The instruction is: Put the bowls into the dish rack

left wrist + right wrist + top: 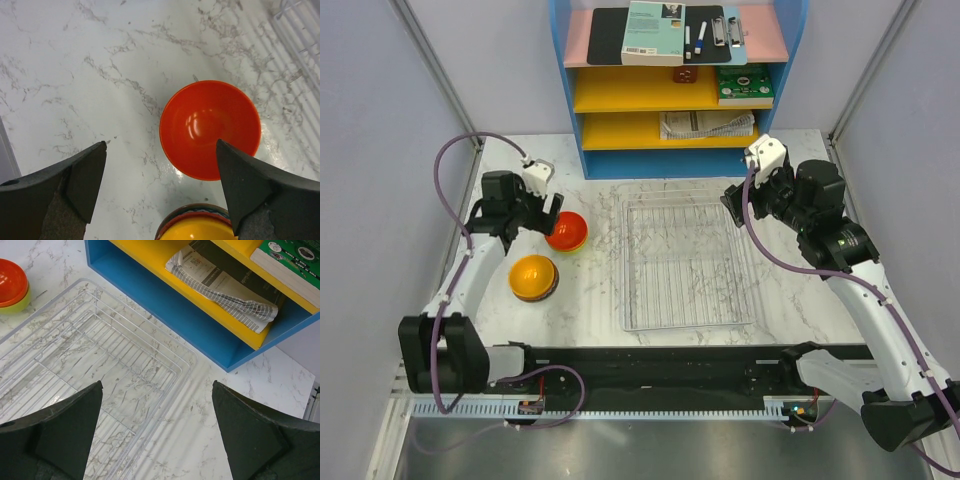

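Note:
A glossy red bowl [567, 230] sits nested in a lime-green one on the marble table, left of the dish rack [685, 262]. An orange-yellow bowl [533, 277] sits nested in a patterned bowl nearer the front. My left gripper [548, 208] is open and empty, hovering just behind the red bowl. In the left wrist view my left gripper [160, 145] has the red bowl [210, 127] by its right finger and the orange-yellow bowl [200, 231] below. My right gripper [733, 196] is open and empty above the rack's far right corner [100, 350]. The wire rack holds nothing.
A blue-and-yellow shelf unit [675, 90] stands at the back behind the rack, holding books, papers and a clipboard. Its lower shelf [150, 295] lies close ahead of my right gripper [157, 384]. Grey walls close in on both sides of the table.

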Controlling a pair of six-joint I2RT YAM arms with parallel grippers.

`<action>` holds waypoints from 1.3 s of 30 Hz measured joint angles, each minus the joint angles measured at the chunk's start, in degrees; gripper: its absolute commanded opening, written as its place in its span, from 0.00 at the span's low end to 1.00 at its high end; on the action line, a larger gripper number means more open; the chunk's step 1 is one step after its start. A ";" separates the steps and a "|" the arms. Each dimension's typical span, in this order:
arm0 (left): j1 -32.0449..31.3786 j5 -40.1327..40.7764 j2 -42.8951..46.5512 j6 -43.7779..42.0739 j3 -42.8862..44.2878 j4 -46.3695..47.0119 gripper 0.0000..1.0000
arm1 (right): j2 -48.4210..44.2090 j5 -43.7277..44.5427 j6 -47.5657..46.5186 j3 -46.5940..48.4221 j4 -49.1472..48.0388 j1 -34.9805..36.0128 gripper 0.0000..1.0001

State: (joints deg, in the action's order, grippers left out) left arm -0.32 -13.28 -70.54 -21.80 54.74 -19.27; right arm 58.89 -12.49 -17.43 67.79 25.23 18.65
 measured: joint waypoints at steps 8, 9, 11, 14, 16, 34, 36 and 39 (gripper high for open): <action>0.00 2.97 -13.05 -0.90 4.00 0.00 0.78 | -0.02 -0.02 -0.37 -0.37 -0.22 0.00 0.97; 0.00 3.21 -13.86 -0.98 4.24 0.02 0.76 | -0.02 -0.02 -0.37 -0.39 -0.20 0.00 0.98; 0.00 3.65 -14.67 -1.05 4.35 0.02 0.74 | -0.02 -0.02 -0.37 -0.44 -0.24 0.00 0.98; 0.00 4.20 -15.43 -1.25 4.35 0.07 0.71 | -0.02 -0.04 -0.37 -0.59 -0.37 0.00 0.98; 0.00 4.22 -15.91 -1.25 4.35 0.13 0.69 | -0.02 -0.04 -0.37 -0.63 -0.39 0.00 0.98; -0.17 4.15 -20.28 -1.46 4.35 0.09 0.18 | -0.70 -0.04 -0.46 -0.90 -0.39 0.15 0.98; -0.20 4.13 -20.28 -1.49 4.35 0.09 0.12 | -0.70 -0.04 -0.57 -0.90 -0.39 0.15 0.98; -0.17 3.65 -20.24 -1.44 4.35 0.33 0.02 | -0.72 -0.04 -0.63 -0.90 -0.39 0.15 0.98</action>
State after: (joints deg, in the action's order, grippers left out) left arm -0.49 -9.63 -90.78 -23.24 59.09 -18.94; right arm 58.17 -12.53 -18.06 66.89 24.84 18.81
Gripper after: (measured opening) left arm 0.118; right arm 0.976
